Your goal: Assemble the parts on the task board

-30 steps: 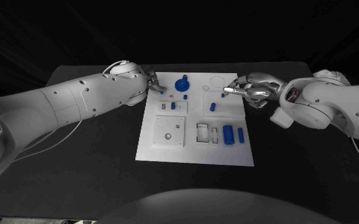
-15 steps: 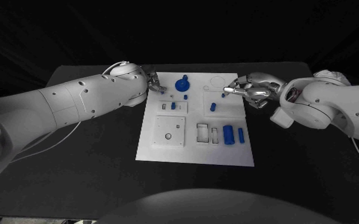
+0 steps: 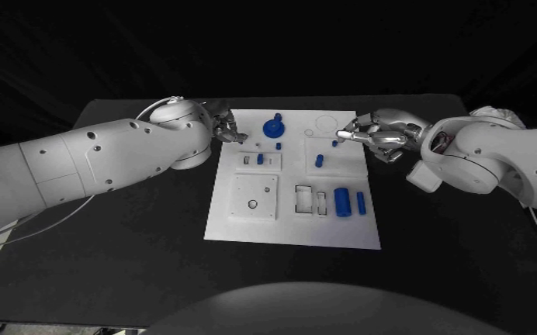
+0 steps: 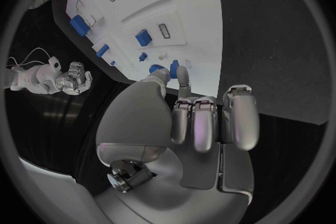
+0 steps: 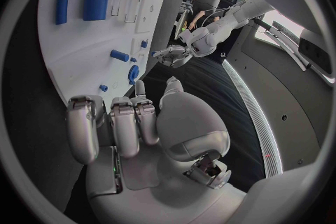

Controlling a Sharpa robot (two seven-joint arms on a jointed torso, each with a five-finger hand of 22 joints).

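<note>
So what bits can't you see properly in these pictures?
- Left hand, head view: too small to tell whether its fingertips touch the task board.
- Right hand, head view: its curled fingers hide its palm.
- Round blue part, left wrist view: partly hidden behind the left hand.

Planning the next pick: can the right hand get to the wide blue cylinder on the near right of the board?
Probably yes. The right hand holds nothing, and the wide blue cylinder lies uncovered on the task board, with nothing between them.
</note>
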